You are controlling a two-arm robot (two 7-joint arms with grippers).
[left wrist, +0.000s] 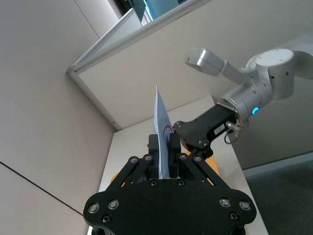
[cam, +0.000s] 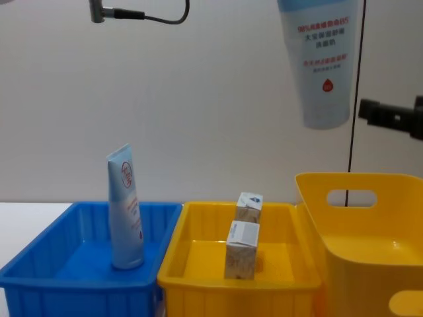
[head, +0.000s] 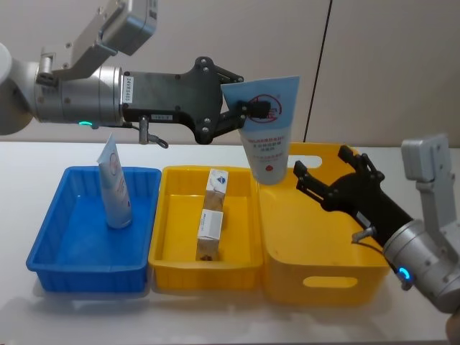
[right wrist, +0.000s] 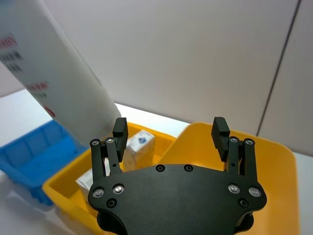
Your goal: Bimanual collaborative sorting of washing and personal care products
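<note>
The right end effector [head: 321, 162] hovers nearest the robot, its fingers spread wide and empty, above the large yellow bin [head: 316, 251]. This bin is one of three containers set side by side on the white bench [head: 21, 187]. To its left sits a shallower yellow tray [head: 205, 277] holding two small white-and-beige cartons, both upright: the near carton [head: 210, 226] and, just behind it, the far carton [head: 217, 181]. Leftmost is a blue bin [head: 86, 269] with one pale blue-white tube, the standing tube [head: 115, 187], cap down and leaning slightly. Farther back and high up, the left end effector [head: 253, 110] is clamped on a second tube, the held tube [head: 269, 136], which hangs cap down about where the tray meets the large bin.
</note>
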